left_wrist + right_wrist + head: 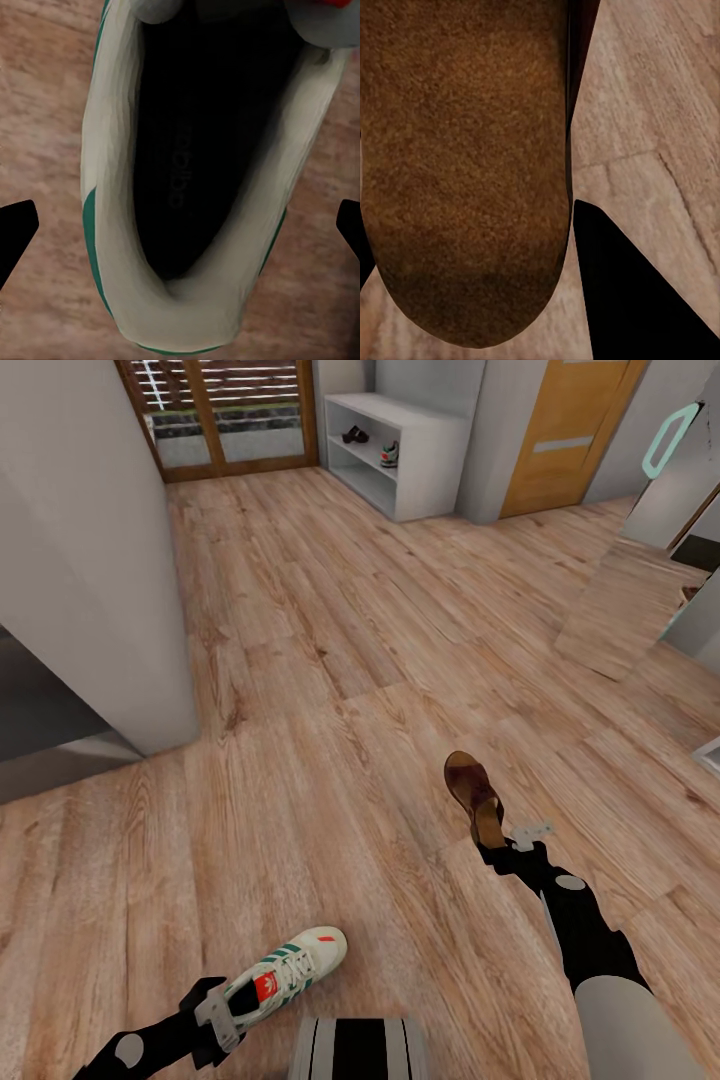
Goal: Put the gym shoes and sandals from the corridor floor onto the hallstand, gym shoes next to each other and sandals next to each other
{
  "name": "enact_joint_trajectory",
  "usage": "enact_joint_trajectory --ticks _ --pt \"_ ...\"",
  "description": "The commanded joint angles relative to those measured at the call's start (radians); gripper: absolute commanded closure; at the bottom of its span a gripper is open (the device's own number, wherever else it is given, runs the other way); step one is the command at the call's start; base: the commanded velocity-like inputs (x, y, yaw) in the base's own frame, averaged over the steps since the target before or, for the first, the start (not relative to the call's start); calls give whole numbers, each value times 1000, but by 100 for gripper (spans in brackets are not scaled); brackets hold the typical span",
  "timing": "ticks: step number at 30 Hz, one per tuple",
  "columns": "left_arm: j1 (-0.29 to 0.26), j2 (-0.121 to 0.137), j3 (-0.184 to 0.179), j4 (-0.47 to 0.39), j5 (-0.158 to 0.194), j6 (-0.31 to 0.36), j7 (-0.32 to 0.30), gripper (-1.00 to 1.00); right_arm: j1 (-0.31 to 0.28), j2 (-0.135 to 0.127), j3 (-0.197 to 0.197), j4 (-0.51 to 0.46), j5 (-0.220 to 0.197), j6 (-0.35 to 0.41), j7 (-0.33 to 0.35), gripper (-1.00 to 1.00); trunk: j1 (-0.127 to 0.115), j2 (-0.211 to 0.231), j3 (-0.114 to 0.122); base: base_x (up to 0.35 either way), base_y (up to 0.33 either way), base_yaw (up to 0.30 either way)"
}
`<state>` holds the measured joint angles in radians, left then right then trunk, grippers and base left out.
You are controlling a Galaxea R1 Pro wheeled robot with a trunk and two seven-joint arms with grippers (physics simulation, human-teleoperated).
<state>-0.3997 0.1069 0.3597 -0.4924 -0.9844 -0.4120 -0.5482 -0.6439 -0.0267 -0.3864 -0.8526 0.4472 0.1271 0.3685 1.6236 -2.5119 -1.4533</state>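
Two shoes are held by the robot above the corridor floor (330, 660). The left gripper (222, 1010) has its fingers closed on the heel end of a gym shoe (290, 968), a white sneaker with green stripes and a red-orange tongue mark, its toe pointing away from the robot. In the left wrist view the gym shoe's (187, 187) dark opening lies between the two black fingertips (15, 229). The right gripper (505, 842) grips the near end of a dark-brown sandal (474, 790), which stands tilted up off the planks; the right wrist view shows the sandal's (465, 165) tan insole pressed beside one black finger (622, 292). Far across the corridor stands the pale grey hallstand (425, 455), with another gym shoe (389, 454) and another sandal (355, 434) already on its middle shelf, slightly apart.
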Motion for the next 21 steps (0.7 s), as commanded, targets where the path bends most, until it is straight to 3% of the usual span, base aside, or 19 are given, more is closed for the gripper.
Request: enact_joint_trajectory --ticks 1,6,12,21 --pt "-1 -1 8 -1 -8 -5 -5 -100 0 1 -3 -2 4 5 7 100 0 0 -1 0 0 0" --pt "0 1 8 -1 -8 -5 -6 -100 0 1 -3 -2 4 5 7 100 0 0 -1 0 0 0" --pt "1 4 9 -1 -8 -5 -5 -100 0 1 -3 -2 4 5 7 100 3 -2 -24 0 0 0" --pt "1 7 9 -1 -8 -5 -4 -100 0 1 -3 -2 4 5 7 100 3 -2 -24 0 0 0"
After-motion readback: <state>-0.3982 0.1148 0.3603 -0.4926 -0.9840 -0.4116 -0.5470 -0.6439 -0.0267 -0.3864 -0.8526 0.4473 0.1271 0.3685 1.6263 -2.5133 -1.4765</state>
